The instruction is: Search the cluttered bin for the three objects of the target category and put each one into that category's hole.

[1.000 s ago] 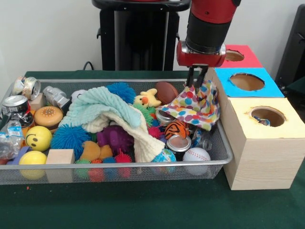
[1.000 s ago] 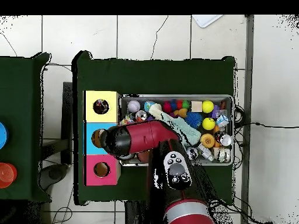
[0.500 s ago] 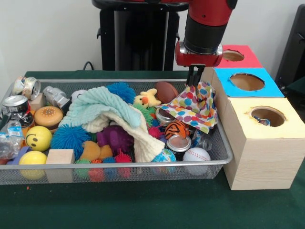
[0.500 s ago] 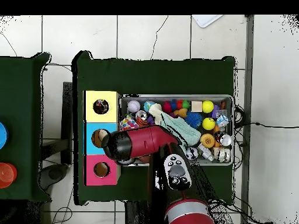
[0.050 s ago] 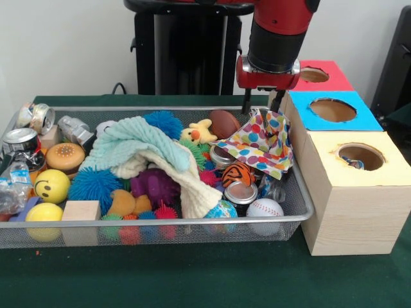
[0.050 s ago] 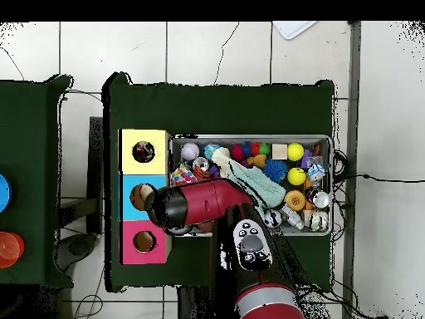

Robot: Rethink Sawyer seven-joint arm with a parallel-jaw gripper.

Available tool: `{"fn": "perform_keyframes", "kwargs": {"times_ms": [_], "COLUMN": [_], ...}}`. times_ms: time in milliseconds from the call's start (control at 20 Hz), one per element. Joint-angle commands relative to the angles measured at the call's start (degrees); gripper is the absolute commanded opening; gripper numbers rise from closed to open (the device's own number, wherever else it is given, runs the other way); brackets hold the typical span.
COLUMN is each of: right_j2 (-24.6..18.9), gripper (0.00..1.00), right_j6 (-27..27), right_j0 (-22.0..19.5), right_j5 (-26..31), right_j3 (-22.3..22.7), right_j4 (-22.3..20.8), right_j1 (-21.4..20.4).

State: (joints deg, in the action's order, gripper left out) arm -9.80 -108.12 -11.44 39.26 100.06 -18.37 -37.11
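The wire bin point(image 5: 307, 204) is taken as the landmark; at its left end the crushed cans point(image 5: 33, 117) and the smiley ball point(image 5: 52, 185) are packed in, a placement that looks like plain clutter, not sorting; towards the bin's middle the pale green towel point(image 5: 133, 145) is draped over the spiky balls and soft toys, so part of what lies beneath is hidden from view and would have to be uncovered in a search; at the bin's right end the polka-dot cloth point(image 5: 264, 142) is heaped against the wall next to the boxes, its upper corner peaked just under the hand point(image 5: 257, 105); the hand is held directly above that peak with its two fingers parted and nothing is gripped between them; the cloth appears to rest on its own, slumped over a tin and a tiger-striped toy point(image 5: 238, 172); right of the bin the yellow box point(image 5: 376, 173), blue box point(image 5: 334, 110) and red box point(image 5: 318, 74) are set flush in a row, presumably so that each hole lies within short reach; which category is wanted cannot be told, though the cloth seems the likeliest target, and it lies in the bin, not in any hole.
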Motion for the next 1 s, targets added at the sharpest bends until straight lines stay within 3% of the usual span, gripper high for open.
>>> {"fn": "perform_keyframes", "kwargs": {"times_ms": [50, 400, 600, 800, 1000], "right_j2": [-1.9, -1.2, -1.1, -0.1, 0.1], "gripper": [1.00, 1.00, 1.00, 1.00, 1.00], "right_j6": [-2.8, -0.7, -0.2, -2.2, -2.4], "right_j0": [-0.3, 0.2, 0.1, 0.7, 0.9], "right_j5": [-1.8, -2.3, -3.7, -8.8, -9.8], "right_j3": [-0.4, -7.0, -11.7, -12.3, -13.1], "right_j4": [-0.2, -3.3, -4.3, -5.7, -6.2], "right_j1": [1.4, 4.6, 9.3, 12.3, 14.2]}}
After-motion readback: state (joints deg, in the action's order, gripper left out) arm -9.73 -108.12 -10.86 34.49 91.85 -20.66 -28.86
